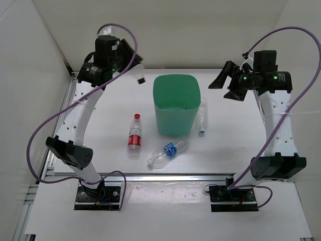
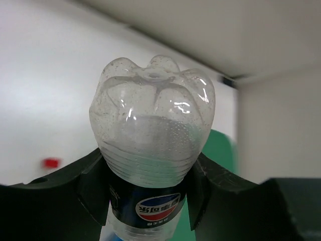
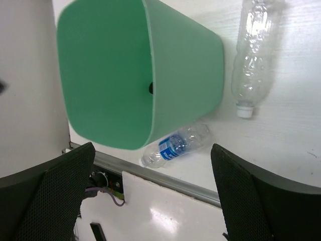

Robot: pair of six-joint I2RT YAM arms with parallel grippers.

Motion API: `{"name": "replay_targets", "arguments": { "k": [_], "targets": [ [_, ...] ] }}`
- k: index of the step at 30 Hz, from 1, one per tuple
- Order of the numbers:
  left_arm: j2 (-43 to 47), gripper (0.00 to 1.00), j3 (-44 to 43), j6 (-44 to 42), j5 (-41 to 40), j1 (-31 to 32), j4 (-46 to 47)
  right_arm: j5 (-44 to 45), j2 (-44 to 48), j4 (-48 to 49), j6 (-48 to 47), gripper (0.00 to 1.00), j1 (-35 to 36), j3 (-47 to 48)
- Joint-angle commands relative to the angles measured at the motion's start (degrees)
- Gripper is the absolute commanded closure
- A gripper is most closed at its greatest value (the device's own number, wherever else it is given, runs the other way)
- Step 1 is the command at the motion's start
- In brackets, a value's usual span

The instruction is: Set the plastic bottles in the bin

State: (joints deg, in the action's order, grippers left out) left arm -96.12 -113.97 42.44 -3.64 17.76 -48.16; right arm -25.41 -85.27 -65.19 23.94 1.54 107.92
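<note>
- The white surface (image 1: 100, 108) sits inside a pale-walled enclosure (image 1: 30, 60). It carries the bin and three loose bottles.
- My left arm (image 1: 75, 125) reaches to the far-left corner. My right arm (image 1: 278, 120) reaches to the far-right side.
- The green bin (image 1: 176, 100) stands upright at the middle of the surface, with its opening facing up. The right wrist view looks into it at a slant and shows a small dark spot on the inner wall.
- My left gripper (image 1: 126, 61) is raised above the surface, left of the bin's far-left corner. Its fingers (image 2: 95, 186) are pinched on the body of the dark-label bottle (image 2: 153, 125).
- The dark-label bottle is tilted. Its moulded base points at the wrist camera and its black cap (image 1: 142, 79) points down toward the bin. In the top view the cap is short of the rim.
- My right gripper (image 1: 226, 86) hangs to the right of the bin. It is spread wide and holds nothing.
- The unlabelled bottle (image 1: 202, 116) lies just beside the bin's right wall, with its white cap toward the near edge.
- The red-label bottle (image 1: 135, 135) lies left of the bin and apart from it, with its red cap pointing away from my bases.
- The blue-label bottle (image 1: 168, 152) lies diagonally, near the front of the bin.
</note>
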Motion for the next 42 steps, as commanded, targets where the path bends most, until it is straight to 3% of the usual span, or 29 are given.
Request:
{"name": "replay_targets", "arguments": {
  "k": [1,8,13,17,19,24,34,35,36,39,40,42],
  "targets": [
    [-4.51,0.45,-6.6,-3.76,8.56,7.01,-0.44,0.88,3.27,3.66,-0.04,0.0,-1.1,-3.58],
    [-8.65,0.35,-2.75,-4.82,15.22,14.23,1.57,5.18,6.52,8.93,1.19,0.0,-3.29,-13.94],
    [-9.35,0.0,-4.57,-4.29,18.22,14.76,2.11,6.42,5.91,13.32,2.25,0.0,-3.91,-22.48],
    [-9.96,0.0,-18.6,-5.08,18.14,12.4,-3.67,6.42,3.63,17.72,3.38,0.0,-3.91,-28.1],
    [-7.78,0.0,-19.88,-3.24,16.65,8.98,-3.69,6.42,-0.4,19.21,3.39,0.0,-3.91,-28.82],
    [6.61,0.0,-0.42,-1.04,11.99,0.1,-0.88,10.73,-10.76,21.67,1.37,0.0,0.47,-28.82],
    [14.54,0.0,21.3,-2.18,8.82,-9.84,-12.04,11.0,-32.73,23.45,1.98,0.0,5.58,-18.02],
    [14.55,0.0,23.16,-2.18,9.78,-10.46,-12.04,10.99,-32.76,23.44,1.98,0.02,5.58,-18.01],
    [15.16,0.0,24.66,-2.18,10.49,-11.86,-12.04,10.99,-34.07,23.44,2.59,0.15,5.58,-17.4],
    [16.31,0.0,30.11,-2.18,11.89,-13.71,-11.34,10.99,-34.08,22.83,2.6,0.36,5.58,-17.39],
    [16.31,0.0,32.04,-2.18,11.9,-13.72,-10.82,11.52,-34.08,22.83,2.6,0.49,5.06,-17.39],
    [16.93,0.0,33.72,-1.65,11.9,-14.24,-9.41,12.92,-30.67,20.38,2.6,0.58,4.44,-17.39]
  ]
}}
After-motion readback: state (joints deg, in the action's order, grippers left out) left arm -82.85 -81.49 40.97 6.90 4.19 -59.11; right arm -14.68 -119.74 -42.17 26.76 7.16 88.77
